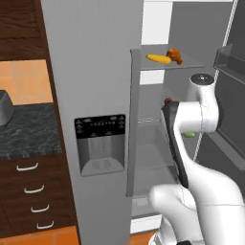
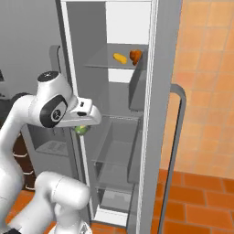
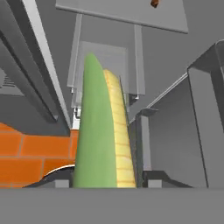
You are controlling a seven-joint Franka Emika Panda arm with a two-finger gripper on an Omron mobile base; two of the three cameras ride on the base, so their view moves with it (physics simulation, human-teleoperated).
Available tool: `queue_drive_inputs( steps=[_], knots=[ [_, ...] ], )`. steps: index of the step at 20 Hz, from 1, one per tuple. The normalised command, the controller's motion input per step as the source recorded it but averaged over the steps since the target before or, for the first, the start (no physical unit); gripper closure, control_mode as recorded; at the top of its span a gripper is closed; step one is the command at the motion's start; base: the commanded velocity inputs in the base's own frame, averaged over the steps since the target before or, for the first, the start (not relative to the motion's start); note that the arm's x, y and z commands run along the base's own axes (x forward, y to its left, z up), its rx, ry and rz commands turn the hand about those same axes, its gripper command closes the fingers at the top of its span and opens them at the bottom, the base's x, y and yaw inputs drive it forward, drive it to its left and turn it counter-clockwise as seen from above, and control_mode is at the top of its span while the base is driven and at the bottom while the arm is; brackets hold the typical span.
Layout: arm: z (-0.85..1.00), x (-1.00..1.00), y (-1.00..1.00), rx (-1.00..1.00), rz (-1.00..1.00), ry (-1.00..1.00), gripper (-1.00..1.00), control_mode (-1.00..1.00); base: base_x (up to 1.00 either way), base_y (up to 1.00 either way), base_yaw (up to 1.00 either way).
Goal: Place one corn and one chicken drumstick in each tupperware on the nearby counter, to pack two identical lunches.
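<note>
My gripper is shut on a pale yellow corn with a green husk, which rises from the bottom of the hand view. A green tip of that corn peeks out beside my arm, in front of the open fridge's middle shelf. On the upper shelf lie a plain yellow-orange corn and a brown chicken drumstick, side by side. A second reddish drumstick shows just behind my arm. The speckled counter is at the left. The tupperware is out of view.
The fridge's closed left door with its dispenser panel stands between the open compartment and the counter. The open right door swings out over the orange floor. Glass shelves sit below my hand. A grey toaster is on the counter.
</note>
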Motion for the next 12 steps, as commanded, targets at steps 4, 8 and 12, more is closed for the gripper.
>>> queue_drive_inputs(
  steps=[4, 8, 12],
  knots=[
    [0.00, 0.00, 0.00, 0.00, 0.00, 0.00, 1.00, 1.00, -0.99, 0.95, 0.00],
    [0.00, 0.00, 0.00, 0.00, 0.00, 0.00, 1.00, 1.00, -0.61, 1.00, 0.00],
    [0.00, 0.00, 0.00, 0.00, 0.00, 0.00, 1.00, 1.00, -0.17, 1.00, 0.00]
  ],
)
